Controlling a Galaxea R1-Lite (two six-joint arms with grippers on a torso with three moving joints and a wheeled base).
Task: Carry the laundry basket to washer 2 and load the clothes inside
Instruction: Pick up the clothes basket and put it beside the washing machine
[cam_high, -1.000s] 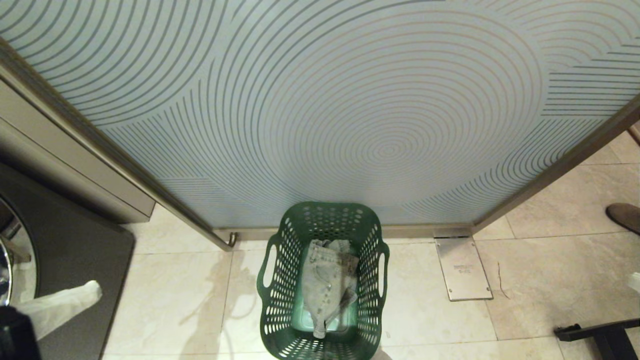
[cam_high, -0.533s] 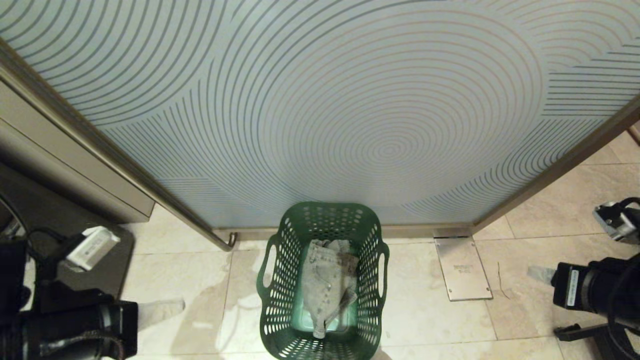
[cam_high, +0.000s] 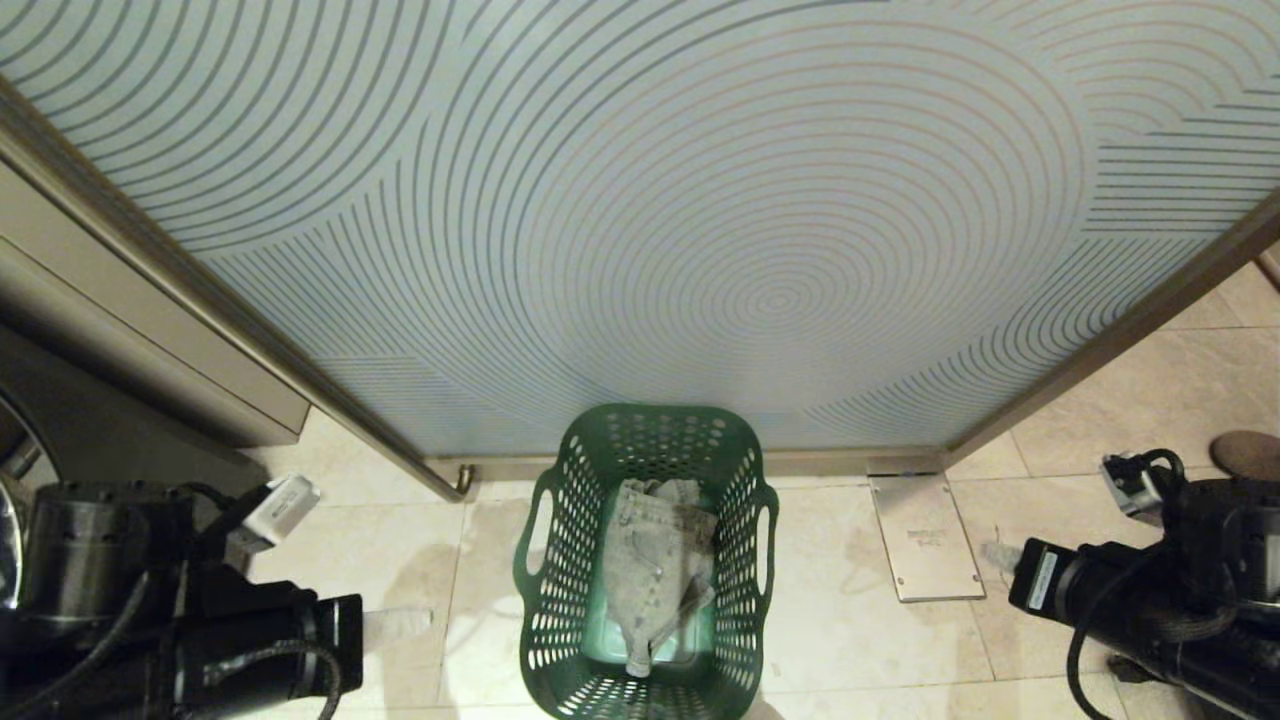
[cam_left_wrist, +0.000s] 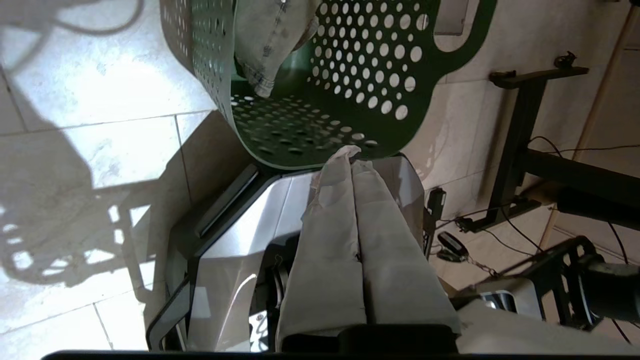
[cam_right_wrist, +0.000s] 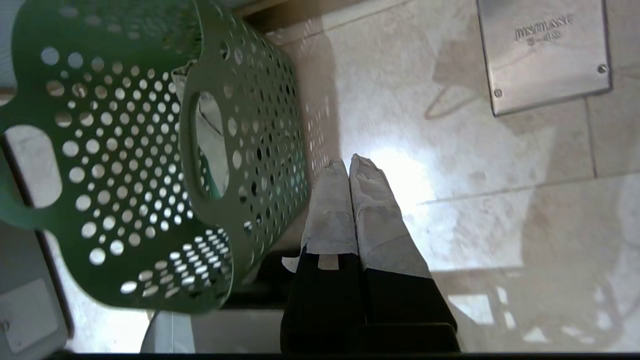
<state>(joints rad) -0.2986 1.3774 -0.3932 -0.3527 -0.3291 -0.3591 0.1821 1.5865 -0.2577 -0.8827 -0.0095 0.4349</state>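
Left gripper (cam_left_wrist: 352, 155): fingers pressed together, empty, tips near the laundry basket (cam_high: 645, 560) rim, contact not clear; left arm (cam_high: 180, 620) low on the basket's left; right gripper (cam_right_wrist: 349, 165): fingers pressed together, empty, just beside the basket's wall over the floor (cam_high: 860, 620); right arm (cam_high: 1130, 600) low on the right; laundry basket: on the tiled floor between both arms, against the patterned glass panel (cam_high: 640, 220); the clothes (cam_high: 655, 570): pale denim heaped inside it.

A frosted glass panel (cam_high: 640, 220) with curved line patterns fills the far side. A metal floor plate (cam_high: 925, 540) lies on the beige tiled floor (cam_high: 1080, 400) right of centre.
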